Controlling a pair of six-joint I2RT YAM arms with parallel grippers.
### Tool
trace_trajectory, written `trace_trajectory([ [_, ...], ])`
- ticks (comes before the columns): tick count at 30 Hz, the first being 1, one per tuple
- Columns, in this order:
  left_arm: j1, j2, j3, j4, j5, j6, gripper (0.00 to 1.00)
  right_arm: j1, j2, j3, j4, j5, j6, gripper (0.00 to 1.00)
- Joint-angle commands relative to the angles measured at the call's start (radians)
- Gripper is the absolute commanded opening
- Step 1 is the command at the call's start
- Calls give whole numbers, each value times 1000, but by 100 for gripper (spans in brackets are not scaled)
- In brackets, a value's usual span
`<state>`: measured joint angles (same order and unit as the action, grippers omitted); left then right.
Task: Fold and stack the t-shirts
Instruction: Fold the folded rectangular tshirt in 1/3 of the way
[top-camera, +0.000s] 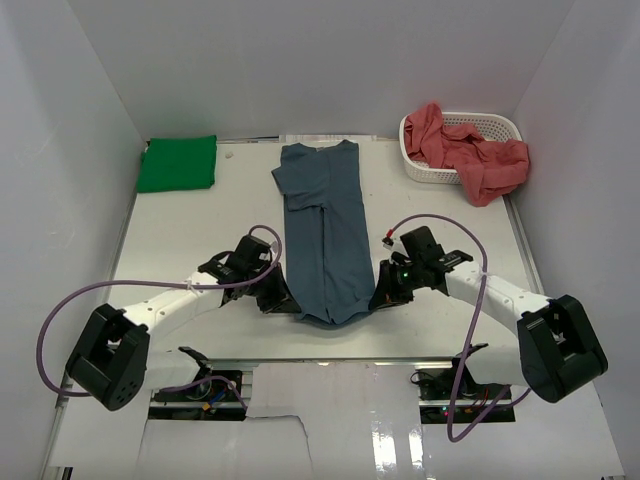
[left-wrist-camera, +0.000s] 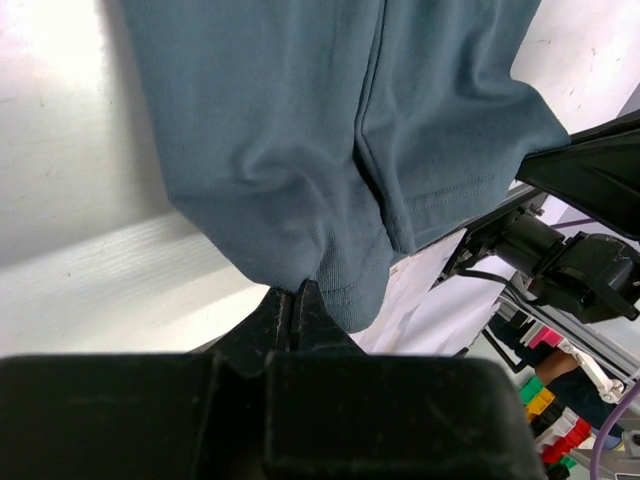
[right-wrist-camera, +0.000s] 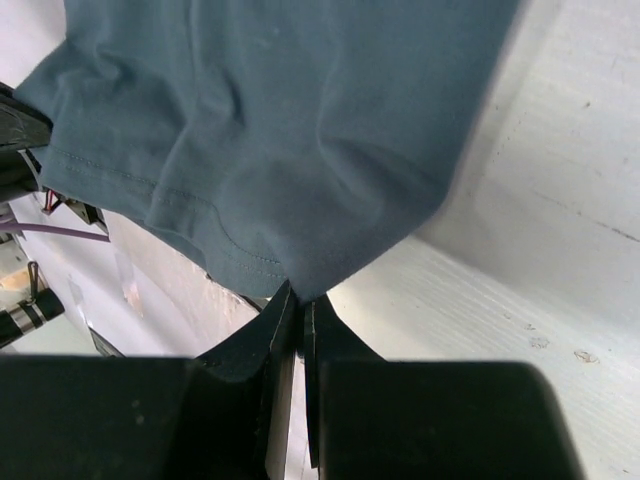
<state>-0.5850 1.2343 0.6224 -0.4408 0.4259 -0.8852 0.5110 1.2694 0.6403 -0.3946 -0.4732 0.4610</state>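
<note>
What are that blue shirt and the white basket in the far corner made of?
The blue shirt looks like soft, matte knit cloth, probably cotton: it creases, drapes and shows stitched hems. The white basket looks like stiff moulded plastic, going by the rows of holes in its wall.

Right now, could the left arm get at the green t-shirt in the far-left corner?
Probably not yet: the left gripper is shut on the near hem of the blue t-shirt. Nothing lies between it and the green t-shirt, so after letting go, likely yes.
</note>
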Motion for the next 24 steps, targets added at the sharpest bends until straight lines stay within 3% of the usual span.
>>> trace_trajectory([
  [1, 1, 19, 45, -10, -16, 14, 0, 3, 22, 64, -18, -7, -18, 8],
  [14, 122, 62, 109, -36, 10, 72, 0, -46, 105, 211, -55, -33, -70, 8],
  [24, 174, 192, 255, -44, 30, 130, 0, -71, 225, 375, -95, -24, -104, 8],
])
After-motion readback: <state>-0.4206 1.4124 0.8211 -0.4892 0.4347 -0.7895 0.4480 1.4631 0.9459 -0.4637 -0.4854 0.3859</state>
